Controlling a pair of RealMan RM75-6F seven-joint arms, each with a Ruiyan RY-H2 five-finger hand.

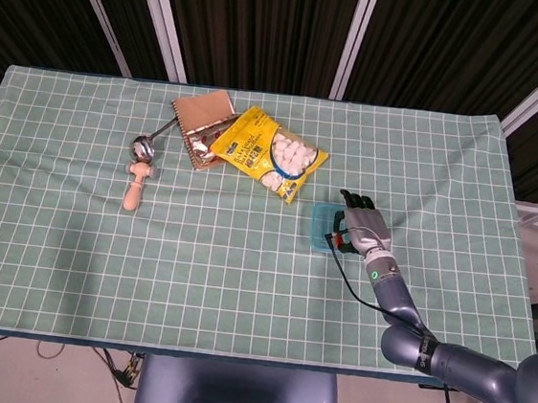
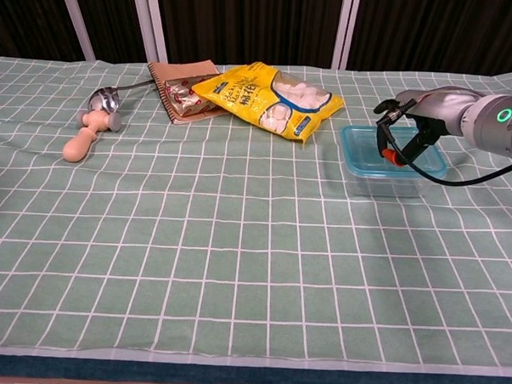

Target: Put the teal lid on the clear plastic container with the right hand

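Teal lid (image 2: 362,146) sits flat on clear plastic container (image 2: 384,181)

one container (image 2: 389,172), one lid (image 2: 364,151), one spoon (image 2: 91,122)

the tablecloth (image 2: 237,242) is matt woven cloth, lightly creased. the container (image 2: 391,178) is clear, smooth plastic under a teal lid (image 2: 364,150) of glossy plastic. the snack bag (image 2: 269,97) is shiny plastic film — it catches the light. the spoon (image 2: 103,100) has a polished metal bowl; the peg (image 2: 81,139) beside it looks like smooth pale wood. the notebook (image 2: 180,78) has a matt brown card cover. the right hand (image 2: 417,110) — grey, smooth, metallic-looking.
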